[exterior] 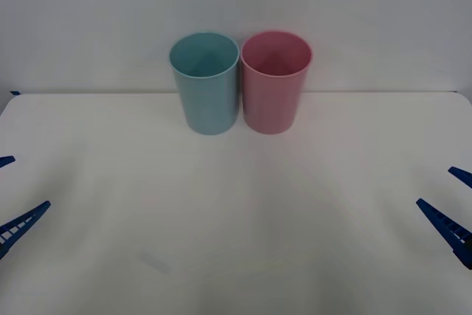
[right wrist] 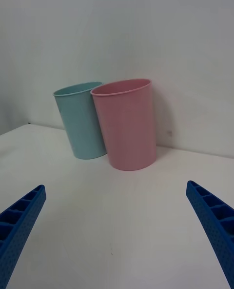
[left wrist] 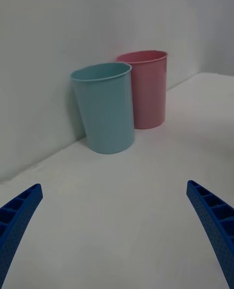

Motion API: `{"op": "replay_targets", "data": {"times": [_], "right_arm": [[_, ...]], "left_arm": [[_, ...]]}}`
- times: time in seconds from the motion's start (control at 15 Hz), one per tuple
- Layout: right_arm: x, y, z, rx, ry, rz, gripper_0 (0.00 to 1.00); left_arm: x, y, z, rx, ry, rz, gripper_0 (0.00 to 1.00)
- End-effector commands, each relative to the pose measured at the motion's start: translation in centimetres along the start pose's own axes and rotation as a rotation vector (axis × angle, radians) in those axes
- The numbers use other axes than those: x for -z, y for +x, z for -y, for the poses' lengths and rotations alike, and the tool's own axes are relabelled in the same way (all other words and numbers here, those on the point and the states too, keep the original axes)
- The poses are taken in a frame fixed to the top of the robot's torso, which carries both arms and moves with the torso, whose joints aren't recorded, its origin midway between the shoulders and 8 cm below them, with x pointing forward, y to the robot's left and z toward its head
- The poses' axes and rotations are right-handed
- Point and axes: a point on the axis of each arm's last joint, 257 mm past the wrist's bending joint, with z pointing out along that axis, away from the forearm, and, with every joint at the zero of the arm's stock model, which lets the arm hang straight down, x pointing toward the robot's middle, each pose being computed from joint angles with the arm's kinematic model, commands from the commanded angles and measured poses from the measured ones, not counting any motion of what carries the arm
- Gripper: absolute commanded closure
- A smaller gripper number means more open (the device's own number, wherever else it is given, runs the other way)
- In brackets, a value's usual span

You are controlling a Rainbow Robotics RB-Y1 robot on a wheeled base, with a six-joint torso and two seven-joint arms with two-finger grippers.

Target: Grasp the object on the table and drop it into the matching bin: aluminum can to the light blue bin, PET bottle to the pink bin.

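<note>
The light blue bin (exterior: 205, 90) and the pink bin (exterior: 275, 90) stand upright side by side at the back middle of the white table (exterior: 236, 219), blue to the left of pink. Both look empty from above. The object, a PET bottle or aluminum can, is out of view. My left gripper (exterior: 9, 193) is moving, open, at the table's left edge, with nothing between its fingers. My right gripper (exterior: 453, 201) is open at the right edge, also holding nothing. The right wrist view faces the pink bin (right wrist: 127, 128) with the blue bin (right wrist: 83, 123) behind it. The left wrist view shows the blue bin (left wrist: 106, 111) nearer and the pink bin (left wrist: 148, 91) behind it.
A plain white wall (exterior: 236, 5) rises right behind the bins. A faint smudge (exterior: 155, 262) marks the tabletop near the front left. Wide bare table lies between the two grippers and the bins.
</note>
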Motion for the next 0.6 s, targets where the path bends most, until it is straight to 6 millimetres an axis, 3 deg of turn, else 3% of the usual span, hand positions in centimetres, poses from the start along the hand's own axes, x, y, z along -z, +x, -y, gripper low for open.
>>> {"op": "replay_targets", "data": {"times": [0.07, 0.6], "right_arm": [[0.00, 0.00, 0.00, 0.000, 0.000, 0.000, 0.00], [0.00, 0.00, 0.00, 0.000, 0.000, 0.000, 0.00]], "left_arm": [[0.46, 0.26, 0.84, 0.041, 0.004, 0.010, 0.00], [0.35, 0.29, 1.55, 0.082, 0.014, 0.027, 0.00]]}}
